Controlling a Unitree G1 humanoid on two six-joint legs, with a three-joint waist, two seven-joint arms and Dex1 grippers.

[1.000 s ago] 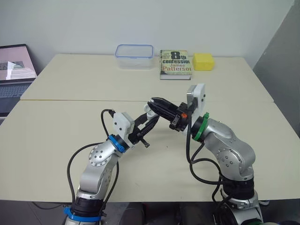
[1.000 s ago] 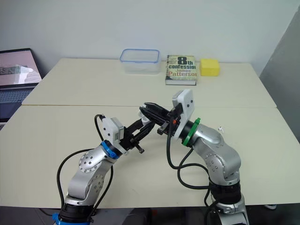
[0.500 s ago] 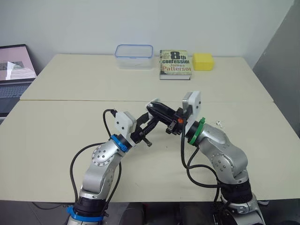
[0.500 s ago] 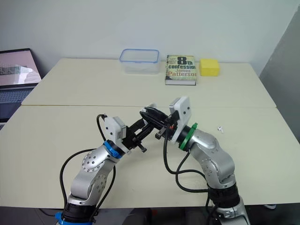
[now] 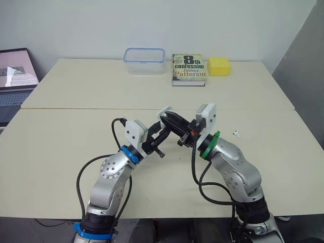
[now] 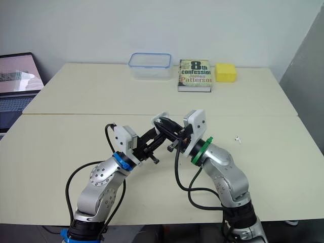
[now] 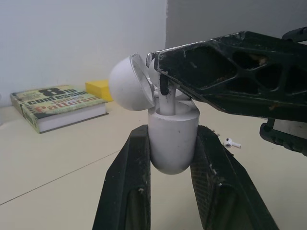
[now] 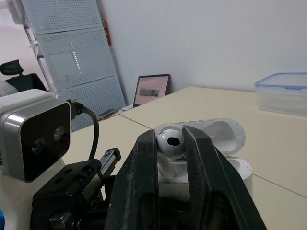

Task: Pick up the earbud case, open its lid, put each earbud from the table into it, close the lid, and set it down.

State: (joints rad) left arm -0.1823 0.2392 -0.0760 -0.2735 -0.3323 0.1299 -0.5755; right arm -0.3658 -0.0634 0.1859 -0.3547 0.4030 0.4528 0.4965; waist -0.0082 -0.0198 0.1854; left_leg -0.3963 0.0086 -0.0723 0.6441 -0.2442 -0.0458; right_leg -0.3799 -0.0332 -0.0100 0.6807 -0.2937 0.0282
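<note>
1 earbud, pinched in the right gripper, is half inside the open earbud case that the left gripper clamps above the table, so the 2nd earbud on the table, lid closing and set-down remain.

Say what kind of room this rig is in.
Likely an office or lab workspace: plain pale tables pushed together, an open laptop at the left edge, a paperback book at the back, and perforated panels standing near the laptop.
</note>
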